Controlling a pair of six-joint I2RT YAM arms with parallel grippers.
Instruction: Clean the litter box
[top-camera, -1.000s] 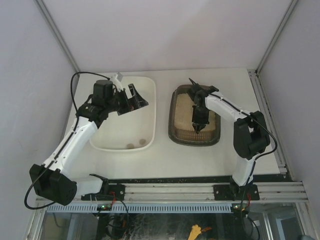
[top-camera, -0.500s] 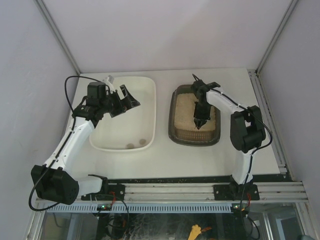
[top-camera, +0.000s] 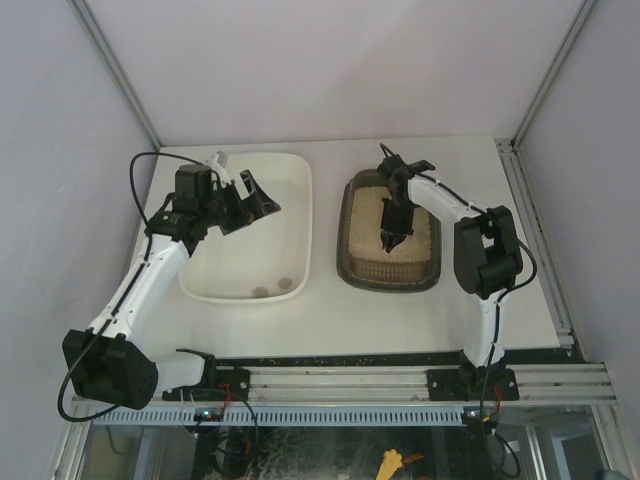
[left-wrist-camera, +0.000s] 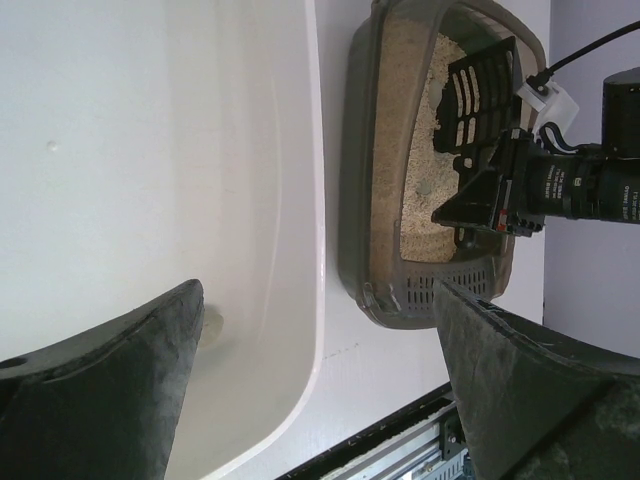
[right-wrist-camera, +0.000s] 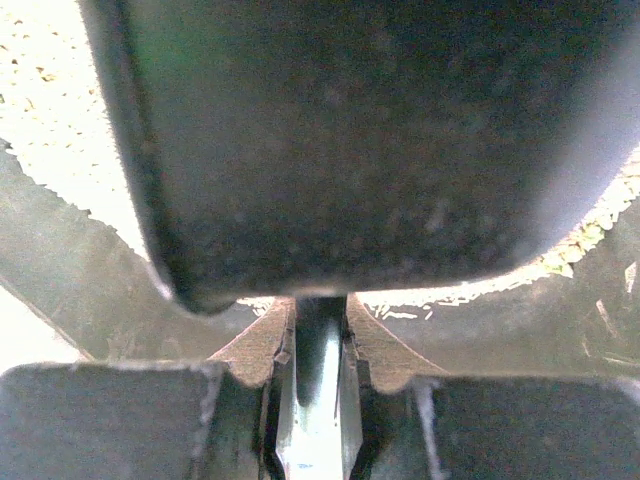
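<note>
Over on the right side of the table (top-camera: 400, 320), the right gripper (top-camera: 393, 213) is clamped tight on the handle of the black slotted scoop (top-camera: 387, 240). The scoop's head points down over the sandy litter (top-camera: 368, 215) inside the litter box (top-camera: 345, 235). Honestly can't tell from any view whether the scoop's edge is touching the litter or sitting just above it. On the right wrist cam the back of the scoop fills nearly everything, with the handle pinched in the jaws at the bottom. The litter box sits on the table just to the right of the big cream tub (top-camera: 308, 220), with a thin strip of table between them. The left gripper (top-camera: 258, 198) hangs over the tub's middle, fingers (left-wrist-camera: 120, 380) spread wide, nothing between them. Two small brownish lumps (top-camera: 261, 291) lie on the tub floor by its near wall.
</note>
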